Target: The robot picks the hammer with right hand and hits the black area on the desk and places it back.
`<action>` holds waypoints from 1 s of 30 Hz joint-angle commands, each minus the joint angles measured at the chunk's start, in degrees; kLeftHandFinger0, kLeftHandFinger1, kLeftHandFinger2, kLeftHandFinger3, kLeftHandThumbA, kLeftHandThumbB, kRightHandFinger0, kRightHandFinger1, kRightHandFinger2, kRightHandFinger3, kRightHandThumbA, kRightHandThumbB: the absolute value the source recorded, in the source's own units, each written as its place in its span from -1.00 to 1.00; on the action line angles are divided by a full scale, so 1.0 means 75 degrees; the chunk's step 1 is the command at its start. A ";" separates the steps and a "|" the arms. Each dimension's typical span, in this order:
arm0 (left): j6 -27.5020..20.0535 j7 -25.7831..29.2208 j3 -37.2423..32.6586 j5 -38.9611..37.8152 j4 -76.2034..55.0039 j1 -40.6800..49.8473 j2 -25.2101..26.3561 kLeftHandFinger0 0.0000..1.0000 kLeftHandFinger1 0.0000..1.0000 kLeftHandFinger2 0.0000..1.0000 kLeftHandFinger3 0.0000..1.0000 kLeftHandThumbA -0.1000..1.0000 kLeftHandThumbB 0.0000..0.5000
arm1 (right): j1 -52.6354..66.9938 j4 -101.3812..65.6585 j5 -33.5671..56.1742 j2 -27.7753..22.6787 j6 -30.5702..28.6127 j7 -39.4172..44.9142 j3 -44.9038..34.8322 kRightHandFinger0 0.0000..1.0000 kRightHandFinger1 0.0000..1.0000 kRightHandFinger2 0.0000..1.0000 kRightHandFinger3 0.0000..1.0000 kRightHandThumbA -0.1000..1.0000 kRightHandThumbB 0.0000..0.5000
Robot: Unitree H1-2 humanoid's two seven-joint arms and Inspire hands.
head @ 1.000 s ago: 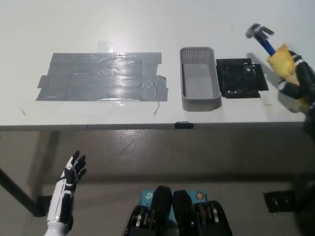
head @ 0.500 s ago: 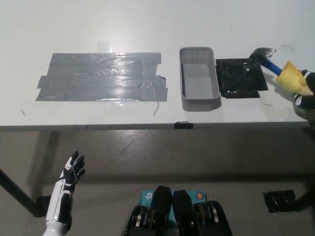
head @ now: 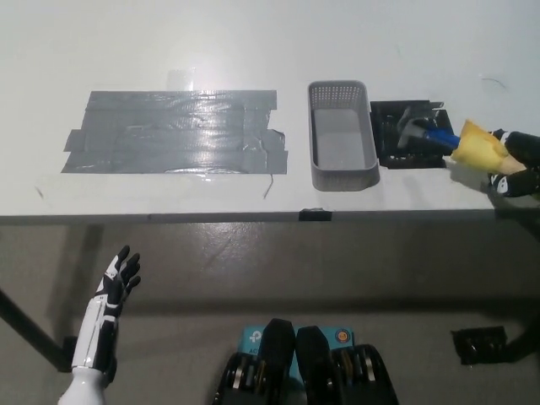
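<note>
The right hand is at the right edge of the view, above the near right part of the white counter. Its fingers are clamped on the yellow grip of the hammer. The hammer lies nearly level, pointing left: the blue shaft extends from the grip to the metal head, which is over the black area. Contact between the head and the black area cannot be confirmed.

The black area is a dark square patch on the counter, just right of the grey basket. The basket is a perforated rectangular tray with its long side running near to far. Well to the left of the basket, a wide patch of grey tape is stuck flat on the counter.

The left hand rests below the near counter edge at lower left, fingers apart and holding nothing.
</note>
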 commanded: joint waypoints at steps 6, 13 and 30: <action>-0.0284 -0.0015 -0.0004 0.0038 -0.0196 -0.0108 0.0108 1.00 1.00 1.00 1.00 1.00 -0.96 | -0.0629 -0.0221 0.0363 -0.0368 -0.0133 0.0325 -0.0272 -0.90 0.08 0.70 0.91 -1.00 -0.38; -0.0223 -0.0039 -0.0021 0.0047 -0.0246 -0.0092 0.0120 1.00 1.00 1.00 1.00 1.00 -0.90 | -0.0827 -0.0642 0.0737 -0.0381 0.0265 -0.0015 -0.1100 -0.71 0.14 0.83 1.00 -1.00 -0.72; -0.0283 -0.0061 -0.0042 0.0014 -0.0308 -0.0116 0.0100 1.00 1.00 1.00 1.00 1.00 -0.99 | -0.1645 -0.1945 0.1790 -0.0194 0.1207 0.0179 -0.2610 -0.59 0.30 0.87 1.00 -1.00 -0.62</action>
